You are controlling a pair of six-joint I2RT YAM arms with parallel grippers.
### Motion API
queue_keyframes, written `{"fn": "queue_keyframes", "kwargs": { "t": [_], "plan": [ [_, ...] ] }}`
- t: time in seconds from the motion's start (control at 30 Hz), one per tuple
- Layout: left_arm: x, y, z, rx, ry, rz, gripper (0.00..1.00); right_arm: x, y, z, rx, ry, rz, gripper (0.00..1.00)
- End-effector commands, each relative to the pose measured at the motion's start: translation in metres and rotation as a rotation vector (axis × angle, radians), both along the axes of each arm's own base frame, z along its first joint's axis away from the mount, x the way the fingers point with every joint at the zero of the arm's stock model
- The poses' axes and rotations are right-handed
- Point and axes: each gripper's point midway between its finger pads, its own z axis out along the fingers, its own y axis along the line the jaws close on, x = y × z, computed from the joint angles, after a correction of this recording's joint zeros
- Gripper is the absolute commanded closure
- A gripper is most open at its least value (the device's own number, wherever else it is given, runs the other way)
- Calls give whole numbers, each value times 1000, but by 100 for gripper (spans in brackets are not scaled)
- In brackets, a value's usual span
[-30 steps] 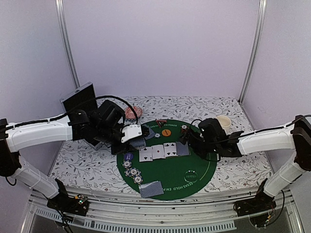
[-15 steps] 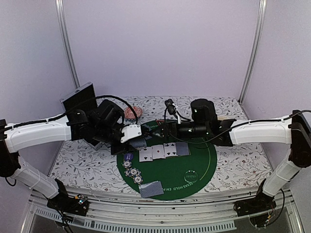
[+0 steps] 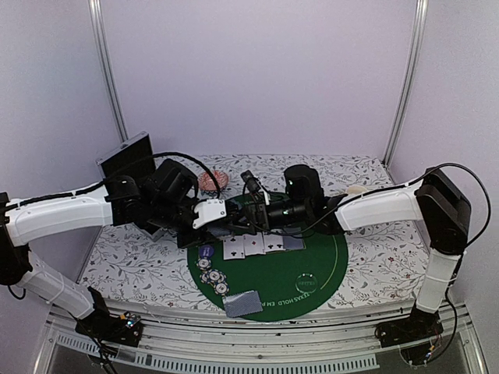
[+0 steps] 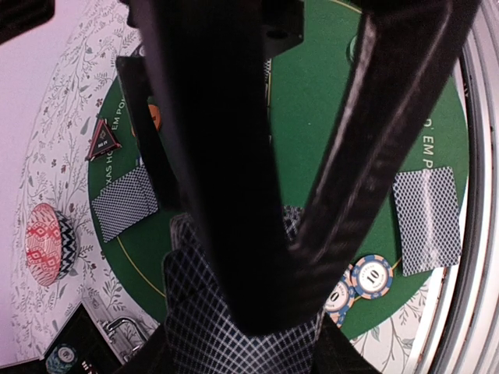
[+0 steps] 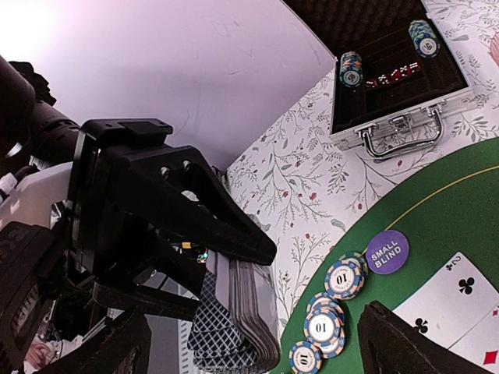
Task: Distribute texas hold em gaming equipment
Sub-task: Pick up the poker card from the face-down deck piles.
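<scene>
My left gripper (image 3: 221,228) is shut on a deck of grey-blue-backed cards (image 4: 234,327) and holds it above the left edge of the green mat (image 3: 320,261). The deck also shows in the right wrist view (image 5: 242,312). My right gripper (image 5: 257,351) is open and right next to the deck, one finger on each side of it in view. On the mat lie three face-up cards (image 3: 253,245), one face-down card (image 3: 293,242), face-down cards near the front (image 3: 243,302), blue 10 chips (image 5: 343,276) and a purple small-blind button (image 5: 387,252).
An open metal case (image 5: 398,78) with chips stands at the back left. A pink patterned dish (image 3: 210,181) sits behind the mat. A triangular marker (image 4: 103,140) and face-down cards (image 4: 125,204) lie at the mat's far side. A clear disc (image 3: 306,282) lies front right.
My right arm has swung left across the mat, from its right side to the deck in my left gripper. The left arm and the deck have barely moved.
</scene>
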Motion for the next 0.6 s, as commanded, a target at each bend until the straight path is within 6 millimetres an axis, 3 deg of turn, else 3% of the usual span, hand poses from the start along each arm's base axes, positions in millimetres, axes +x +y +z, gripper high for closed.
{"fn": "queue_keyframes", "kwargs": {
  "t": [0.0,0.17,0.2,0.47,0.53,0.57],
  "plan": [
    [-4,-6,8,-26,-21,-22,56,0,15,5,59,15,38,7],
    [-4,-5,6,-21,-20,-21,56,0,25,-14,57,81,56,11],
    [-3,-5,6,-19,-21,-19,55,2,31,-5,75,70,63,12],
    [-3,-5,3,-12,-16,-19,56,0,44,-14,80,104,82,19],
    [-2,-5,3,-12,-19,-18,56,-1,45,-16,77,109,89,26],
    [-2,-5,3,-11,-19,-17,56,-2,45,-18,76,115,95,36]
  ]
}}
